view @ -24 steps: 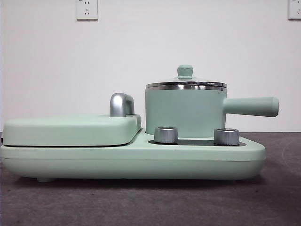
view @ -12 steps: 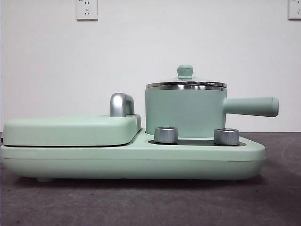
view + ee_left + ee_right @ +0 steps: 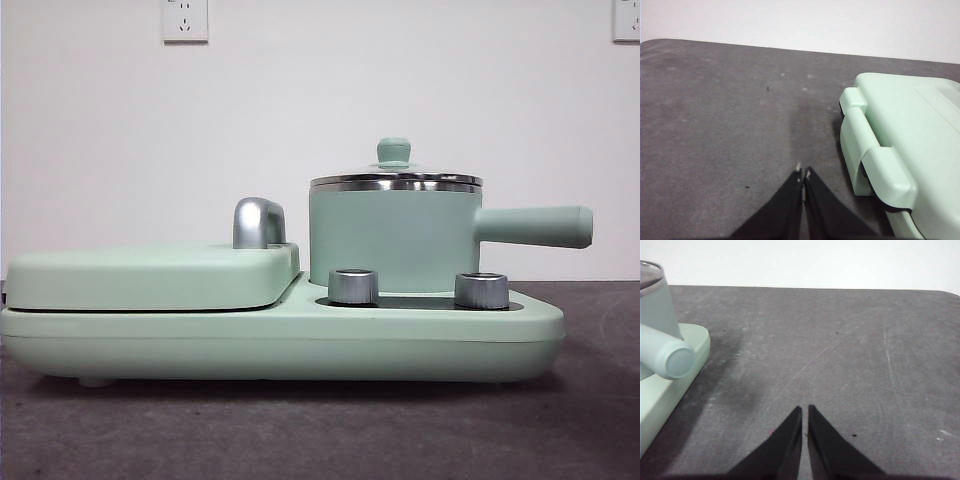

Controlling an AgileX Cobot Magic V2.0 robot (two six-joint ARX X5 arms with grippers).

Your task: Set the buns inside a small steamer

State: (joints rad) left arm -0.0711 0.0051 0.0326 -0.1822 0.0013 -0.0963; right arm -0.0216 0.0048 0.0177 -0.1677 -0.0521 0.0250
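Note:
The small steamer (image 3: 395,238), a mint-green round pot with a chrome rim and a straight side handle, stands on the right half of the mint-green cooker base (image 3: 280,340). Its green-knobbed lid (image 3: 394,152) is on. The pot's wall and handle end also show in the right wrist view (image 3: 670,356). No buns are in view. My left gripper (image 3: 803,174) is shut and empty over bare table beside the griddle end of the cooker. My right gripper (image 3: 804,410) is shut and empty over bare table beside the pot's handle. Neither arm shows in the front view.
A flat mint-green griddle (image 3: 150,275) with a chrome handle (image 3: 258,222) fills the cooker's left half; its hinged edge shows in the left wrist view (image 3: 900,150). Two chrome knobs (image 3: 353,286) sit in front of the pot. The table is dark grey (image 3: 840,350); a white wall stands behind.

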